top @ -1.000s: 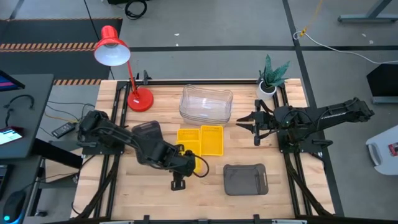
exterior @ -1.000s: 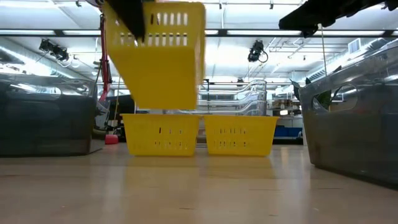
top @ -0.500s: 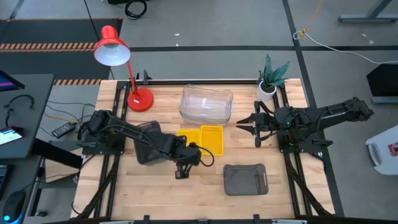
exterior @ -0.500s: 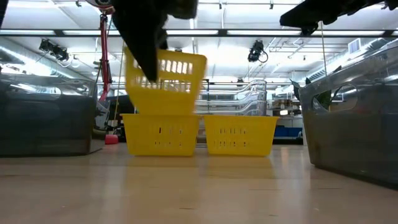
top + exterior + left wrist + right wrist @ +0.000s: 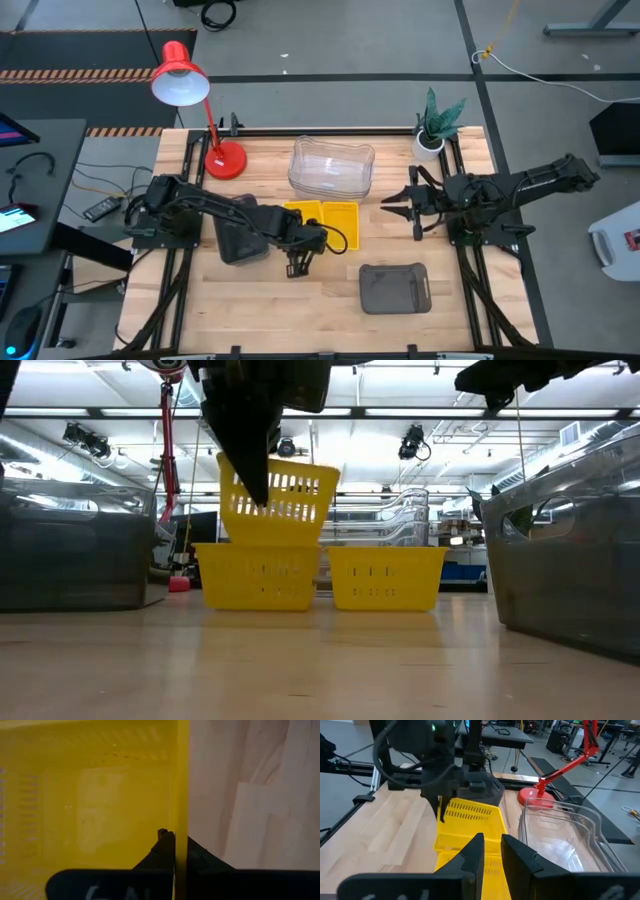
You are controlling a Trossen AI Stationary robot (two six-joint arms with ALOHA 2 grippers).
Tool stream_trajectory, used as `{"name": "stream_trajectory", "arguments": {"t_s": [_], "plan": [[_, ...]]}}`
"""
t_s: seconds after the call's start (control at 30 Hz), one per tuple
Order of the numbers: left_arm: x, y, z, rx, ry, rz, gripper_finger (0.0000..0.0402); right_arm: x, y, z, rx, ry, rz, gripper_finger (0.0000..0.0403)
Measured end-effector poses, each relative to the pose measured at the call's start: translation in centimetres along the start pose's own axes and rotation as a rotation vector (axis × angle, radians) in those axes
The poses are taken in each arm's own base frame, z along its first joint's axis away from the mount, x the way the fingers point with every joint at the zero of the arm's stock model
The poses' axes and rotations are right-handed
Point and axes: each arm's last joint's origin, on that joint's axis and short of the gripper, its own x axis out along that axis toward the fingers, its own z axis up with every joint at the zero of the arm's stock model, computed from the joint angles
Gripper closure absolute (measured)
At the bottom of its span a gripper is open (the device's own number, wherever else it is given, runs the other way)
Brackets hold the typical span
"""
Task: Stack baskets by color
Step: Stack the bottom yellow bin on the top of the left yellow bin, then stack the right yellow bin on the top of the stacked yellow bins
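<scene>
Left gripper hides most of the held yellow basket from above — fingers clamped on its wall, basket tilted; right gripper fingers apart.

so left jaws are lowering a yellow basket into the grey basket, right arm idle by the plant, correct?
Not quite. The left gripper holds the yellow basket by its rim over another yellow basket, not a grey one; the low view shows this. The right gripper does wait near the plant.

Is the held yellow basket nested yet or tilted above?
Tilted above: the yellow basket hangs askew over the lower one, left gripper shut on its rim.
</scene>
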Motion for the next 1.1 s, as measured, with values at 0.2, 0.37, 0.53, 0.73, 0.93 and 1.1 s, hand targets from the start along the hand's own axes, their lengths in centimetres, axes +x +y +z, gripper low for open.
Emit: {"name": "stream_trajectory", "arguments": {"t_s": [0.2, 0.37, 0.53, 0.73, 0.93, 1.1], "plan": [[2.1, 0.3, -1.1, 0.021, 0.049, 0.022, 0.0393, -0.1, 0.2, 0.1, -0.003, -0.009, 0.013, 0.0332], [2.2, -0.1, -1.3, 0.033, 0.048, 0.021, 0.0347, -0.1, 0.3, 0.2, -0.005, -0.018, 0.014, 0.0332], [1.7, -0.2, -1.3, -0.007, 0.042, -0.011, 0.0285, -0.1, 0.3, 0.2, -0.005, -0.020, 0.014, 0.0332], [0.9, -0.7, 0.4, -0.052, -0.156, 0.010, 0.0239, -0.1, 0.3, 0.2, 0.000, -0.025, 0.014, 0.0332], [1.7, -1.4, 2.4, 0.029, -0.375, 0.085, 0.0241, -0.1, 0.3, 0.2, 0.008, -0.023, 0.014, 0.0332], [2.9, -1.3, 3.7, 0.061, -0.461, 0.092, 0.0249, -0.1, 0.3, 0.2, 0.008, -0.020, 0.015, 0.0332]]}}
